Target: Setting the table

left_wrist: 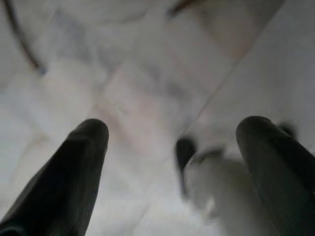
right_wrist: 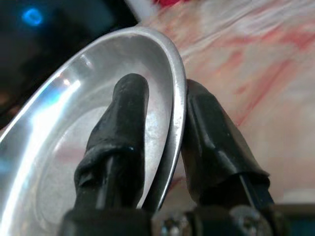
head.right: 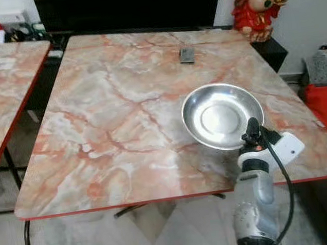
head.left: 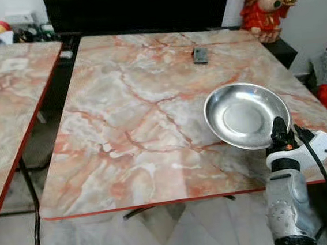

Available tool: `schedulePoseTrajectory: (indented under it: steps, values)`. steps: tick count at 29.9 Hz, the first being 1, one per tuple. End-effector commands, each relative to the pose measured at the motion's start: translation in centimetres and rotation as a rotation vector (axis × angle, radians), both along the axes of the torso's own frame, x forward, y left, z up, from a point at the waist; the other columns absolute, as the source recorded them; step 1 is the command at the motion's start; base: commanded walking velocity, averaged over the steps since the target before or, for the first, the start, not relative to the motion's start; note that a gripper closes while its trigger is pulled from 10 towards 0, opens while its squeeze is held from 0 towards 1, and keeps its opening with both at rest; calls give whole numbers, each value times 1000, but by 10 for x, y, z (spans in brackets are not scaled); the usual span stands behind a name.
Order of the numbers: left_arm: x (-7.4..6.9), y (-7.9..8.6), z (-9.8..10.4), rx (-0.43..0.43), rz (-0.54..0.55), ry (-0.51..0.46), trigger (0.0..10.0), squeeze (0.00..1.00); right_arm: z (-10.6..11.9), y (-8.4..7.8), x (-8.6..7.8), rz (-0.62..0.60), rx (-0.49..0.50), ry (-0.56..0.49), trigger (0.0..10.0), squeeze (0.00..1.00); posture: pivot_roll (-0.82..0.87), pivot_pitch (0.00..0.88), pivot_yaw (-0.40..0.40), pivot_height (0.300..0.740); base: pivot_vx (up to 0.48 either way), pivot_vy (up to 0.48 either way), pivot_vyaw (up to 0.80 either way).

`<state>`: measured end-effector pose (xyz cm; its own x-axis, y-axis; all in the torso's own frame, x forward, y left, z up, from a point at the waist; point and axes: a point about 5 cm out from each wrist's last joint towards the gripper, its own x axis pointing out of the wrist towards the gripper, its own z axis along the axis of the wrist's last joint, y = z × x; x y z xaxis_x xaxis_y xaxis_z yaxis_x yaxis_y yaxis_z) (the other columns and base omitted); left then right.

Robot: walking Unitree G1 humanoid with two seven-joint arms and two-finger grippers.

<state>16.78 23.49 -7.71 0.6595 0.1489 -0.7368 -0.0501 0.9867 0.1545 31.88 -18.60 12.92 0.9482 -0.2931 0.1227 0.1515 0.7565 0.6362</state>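
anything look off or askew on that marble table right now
Nothing is spilled or damaged. The steel plate is tilted rather than flat because the right gripper pinches its rim over the marble table. A small dark object lies alone near the far edge.

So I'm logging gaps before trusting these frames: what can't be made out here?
- Steel plate: in the head views its near rim is hidden by the right tool pinching it.
- Small dark object at the table's far side: too small to identify.
- Left tool: the floor beyond it is blurred.
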Motion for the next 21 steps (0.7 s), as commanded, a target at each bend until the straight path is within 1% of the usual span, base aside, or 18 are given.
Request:
schedulePoseTrajectory:
  steps: [1, 5, 9, 12, 14, 21]
  values:
    - [-4, -4, -4, -15, 3, 24, 10000, 0, 2, -16, -2, -67, -24, 8, 10000, 0, 33, 117, -64, 740, 0, 0, 0]
    - [-5, -4, -4, -14, 2, 27, 10000, 0, -1, -20, -5, -91, -32, 34, 10000, 0, 30, 119, -65, 740, 0, 0, 0]
    - [-5, -5, -4, -15, 1, 29, 10000, 0, -6, -22, -9, -104, 5, 66, 10000, 0, 29, 119, -65, 740, 0, 0, 0]
    - [-5, -5, -4, -15, 0, 30, 10000, 0, -9, -21, -9, -90, 12, 83, 10000, 0, 24, 121, -66, 740, 0, 0, 0]
    - [-6, -5, -5, -14, -1, 33, 10000, 0, -13, -16, -11, -53, 11, 99, 10000, 0, 23, 122, -66, 740, 0, 0, 0]
    - [-6, -5, -5, -14, -3, 35, 10000, 0, -23, -13, -12, -37, 25, 150, 10000, 0, 21, 123, -65, 740, 0, 0, 0]
